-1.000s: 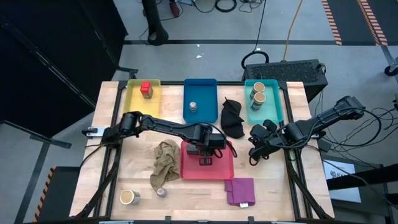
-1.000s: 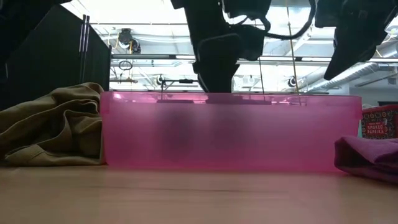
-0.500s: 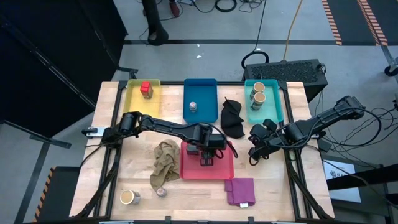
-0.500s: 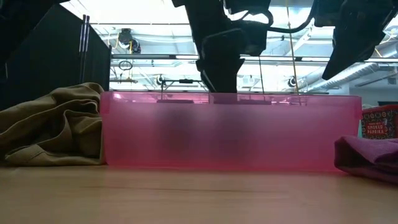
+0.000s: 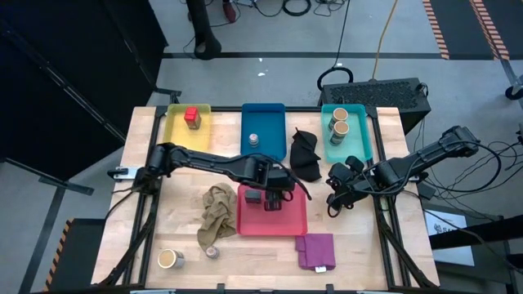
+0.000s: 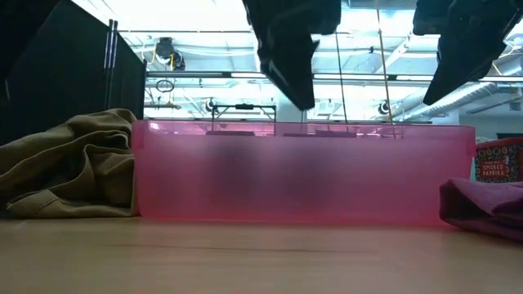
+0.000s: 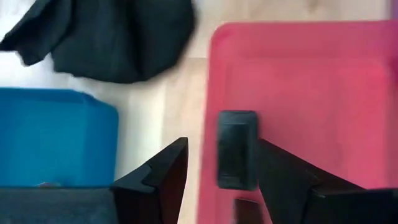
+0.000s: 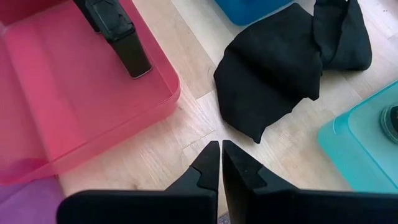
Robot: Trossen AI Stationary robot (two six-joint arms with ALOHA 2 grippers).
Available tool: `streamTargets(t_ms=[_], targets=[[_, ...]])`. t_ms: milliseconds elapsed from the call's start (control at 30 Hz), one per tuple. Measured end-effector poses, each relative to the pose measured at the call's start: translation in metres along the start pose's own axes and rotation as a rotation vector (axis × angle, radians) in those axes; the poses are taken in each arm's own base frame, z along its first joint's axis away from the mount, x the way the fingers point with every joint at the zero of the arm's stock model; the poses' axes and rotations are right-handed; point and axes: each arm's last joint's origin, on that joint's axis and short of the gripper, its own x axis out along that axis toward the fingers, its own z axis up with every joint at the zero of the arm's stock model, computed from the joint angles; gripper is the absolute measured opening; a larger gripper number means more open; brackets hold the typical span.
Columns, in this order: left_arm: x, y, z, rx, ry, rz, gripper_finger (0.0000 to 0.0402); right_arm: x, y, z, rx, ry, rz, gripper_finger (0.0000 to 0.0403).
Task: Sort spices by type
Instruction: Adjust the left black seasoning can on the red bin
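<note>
Tins belong in the pink tray [image 5: 296,222], and two dark tins [image 7: 236,149] already stand upright inside it, directly below your left gripper [image 5: 274,196], whose jaws stand apart around nothing. Lift that gripper straight up so a finger does not drag a tin. Your right gripper [image 8: 221,163] waits closed over the bench [image 5: 359,245] beside the black cloth [image 5: 306,159].

Closed right gripper [image 8: 220,163] over bare wood — pink tray [image 8: 74,118], black cloth [image 8: 280,68] beyond.

A red box [image 6: 498,160] at the low view's right edge reads "SMOKED PAPRIKA". No other text is legible
</note>
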Motion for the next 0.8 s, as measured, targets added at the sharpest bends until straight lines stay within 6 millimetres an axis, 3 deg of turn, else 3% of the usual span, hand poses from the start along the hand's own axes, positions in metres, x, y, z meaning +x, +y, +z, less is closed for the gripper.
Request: streamTargets(t_ms=[267,433,600,800], targets=[[-0.011,-0.04,-0.01,0.137,0.044,-0.107,0.0177,0.0,0.0,0.0,0.0,-0.015,-0.013,0.0],[-0.019,-0.059,-0.032,0.333,0.207,-0.121,0.0118,0.0,0.0,0.0,0.0,-0.017,-0.014,0.0],[-0.001,-0.057,-0.048,0.347,0.321,-0.117,0.0016,0.0,0.0,0.001,0.001,-0.018,-0.012,0.0],[0.022,-0.041,-0.056,0.285,0.335,-0.099,0.0013,0.0,0.0,0.001,0.004,-0.021,-0.008,0.0]])
